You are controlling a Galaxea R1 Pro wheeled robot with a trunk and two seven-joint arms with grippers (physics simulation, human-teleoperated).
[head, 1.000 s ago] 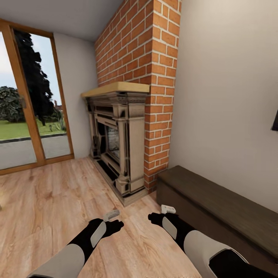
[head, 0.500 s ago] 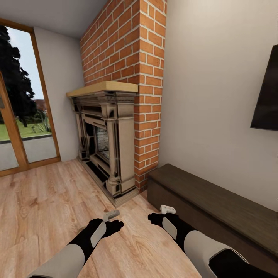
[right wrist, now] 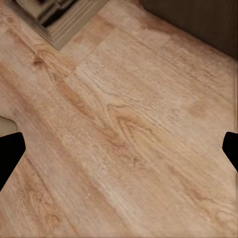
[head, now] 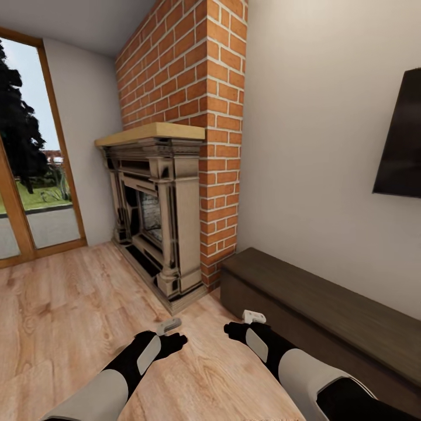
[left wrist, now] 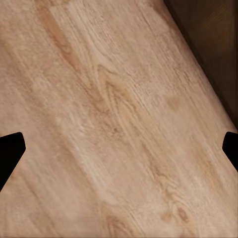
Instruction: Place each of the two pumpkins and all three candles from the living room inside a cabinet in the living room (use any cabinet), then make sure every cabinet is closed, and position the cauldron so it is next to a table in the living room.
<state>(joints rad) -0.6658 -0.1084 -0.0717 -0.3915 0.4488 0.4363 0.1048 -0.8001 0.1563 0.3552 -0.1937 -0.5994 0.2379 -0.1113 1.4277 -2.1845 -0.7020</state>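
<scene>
The long, low, dark brown cabinet (head: 327, 310) stands against the right wall with its fronts closed. Its dark front also edges the left wrist view (left wrist: 213, 39) and the right wrist view (right wrist: 198, 20). My left gripper (head: 171, 338) hangs over the wooden floor, open, with its fingertips (left wrist: 10, 148) wide apart and nothing between them. My right gripper (head: 242, 327) hovers just in front of the cabinet's near end, also open and empty (right wrist: 119, 148). One candle shows partly at the left edge of the right wrist view; the pumpkins, other candles and cauldron are out of view.
An ornate stone-coloured fireplace (head: 158, 216) with a wooden mantel stands against a red brick chimney (head: 199, 76), left of the cabinet. A dark wall screen (head: 403, 140) hangs above the cabinet. A glazed door (head: 29, 175) is at far left. Wooden floor (head: 64, 310) stretches to the left.
The whole picture has shifted left, so the camera has turned right: less of the glazed door shows and more of the wall screen shows. Both arms hold the same pose.
</scene>
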